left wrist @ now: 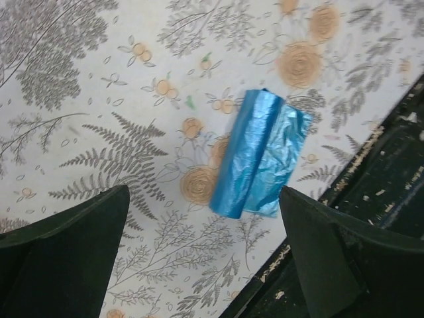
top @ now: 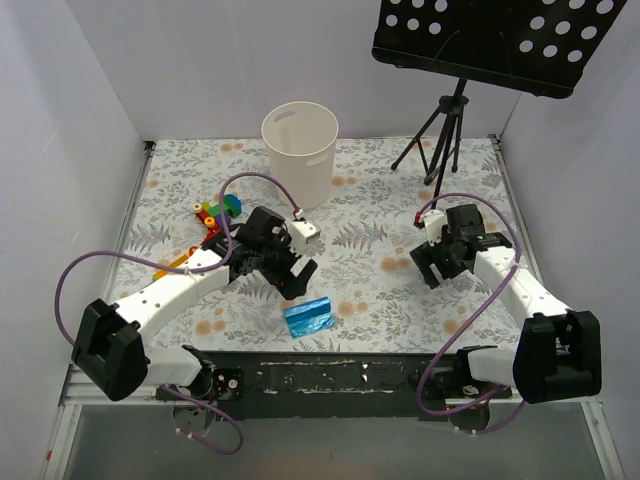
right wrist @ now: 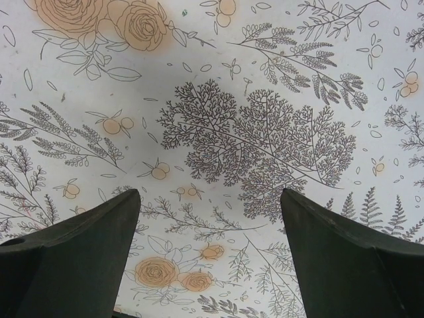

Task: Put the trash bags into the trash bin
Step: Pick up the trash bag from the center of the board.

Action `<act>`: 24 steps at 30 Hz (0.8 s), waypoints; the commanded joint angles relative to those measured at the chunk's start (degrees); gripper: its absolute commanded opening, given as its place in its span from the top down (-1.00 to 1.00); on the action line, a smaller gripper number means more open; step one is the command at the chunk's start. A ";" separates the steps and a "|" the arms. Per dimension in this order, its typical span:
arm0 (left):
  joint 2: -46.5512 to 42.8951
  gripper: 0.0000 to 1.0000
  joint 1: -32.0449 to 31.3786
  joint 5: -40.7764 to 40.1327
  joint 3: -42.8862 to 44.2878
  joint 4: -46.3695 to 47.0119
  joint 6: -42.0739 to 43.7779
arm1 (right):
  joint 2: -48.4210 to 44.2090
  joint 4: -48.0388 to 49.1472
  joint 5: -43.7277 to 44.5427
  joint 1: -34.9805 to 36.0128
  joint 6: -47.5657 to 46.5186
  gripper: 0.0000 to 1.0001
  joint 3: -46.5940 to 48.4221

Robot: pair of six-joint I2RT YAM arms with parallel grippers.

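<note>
The trash bags lie as a small glossy blue folded pack on the floral table near its front edge. In the left wrist view the same trash bags rest flat, a little ahead of the open fingers. My left gripper hovers just above and behind the pack, open and empty. The cream-white trash bin stands upright at the back centre, its inside empty as far as I can see. On the right side my right gripper is open over bare tablecloth, holding nothing.
Small multicoloured toy blocks lie left of the bin, by the left arm. A black perforated music stand on a tripod stands at the back right. The table's dark front edge runs close beside the blue pack. White walls enclose the table.
</note>
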 commanded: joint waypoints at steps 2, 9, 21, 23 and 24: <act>-3.99 -0.96 0.08 13.19 -1.26 0.17 4.92 | -2.05 -1.65 -3.56 0.13 -3.30 -0.92 3.10; 5.50 -0.76 -3.34 16.19 3.05 -7.93 8.99 | -4.60 0.53 -10.52 0.13 -4.83 -0.90 1.26; 16.66 -0.45 -11.44 6.44 3.22 2.18 2.13 | -12.86 -0.34 -14.30 0.04 -2.36 -0.68 -0.33; 18.07 -0.40 -11.35 4.59 5.06 2.44 2.03 | -11.99 -0.87 -14.13 0.04 -1.74 -0.69 0.55; 18.77 -0.39 -11.35 3.89 5.59 2.44 2.38 | -11.98 -0.87 -14.21 0.13 -1.74 -0.69 0.47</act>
